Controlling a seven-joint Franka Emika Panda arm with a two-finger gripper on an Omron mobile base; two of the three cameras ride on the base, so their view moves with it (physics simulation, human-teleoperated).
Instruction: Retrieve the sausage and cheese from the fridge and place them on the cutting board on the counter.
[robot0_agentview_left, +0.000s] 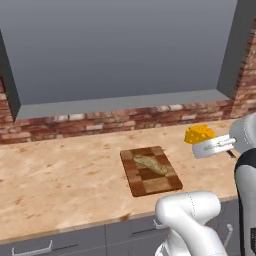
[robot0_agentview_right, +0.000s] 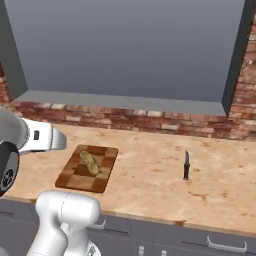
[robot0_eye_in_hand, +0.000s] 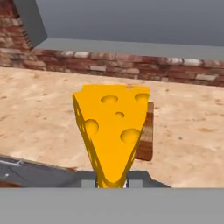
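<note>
While the cheese (robot0_eye_in_hand: 111, 133) rides above the counter (robot0_agentview_left: 60, 175), pinched by its narrow end between the two fingers of the gripper (robot0_eye_in_hand: 111, 180), the arm carries the yellow wedge high and to the right of the cutting board (robot0_agentview_left: 150, 171). In the hand view the holed wedge stands tall in front of the camera, with a corner of the checkered board showing just behind it. A pale tan, mottled, elongated item lies diagonally across the middle of the board; whether it is the sausage, or whether the sausage lies anywhere on the worktop, cannot be told. Farther along the counter, well apart from the board, a dark-handled knife (robot0_agentview_right: 186, 165) rests with its blade pointing toward the brick backsplash (robot0_agentview_right: 150, 122).

The hazards look plain. The grip holds only the thin tip of the wedge, so a quick swing could let it pivot or slip free onto the bare worktop. The tan item takes up the board's centre, leaving free room mainly toward the near end and the edges; a release over that item could leave the cheese tipping off it, or rolling off the board altogether.
</note>
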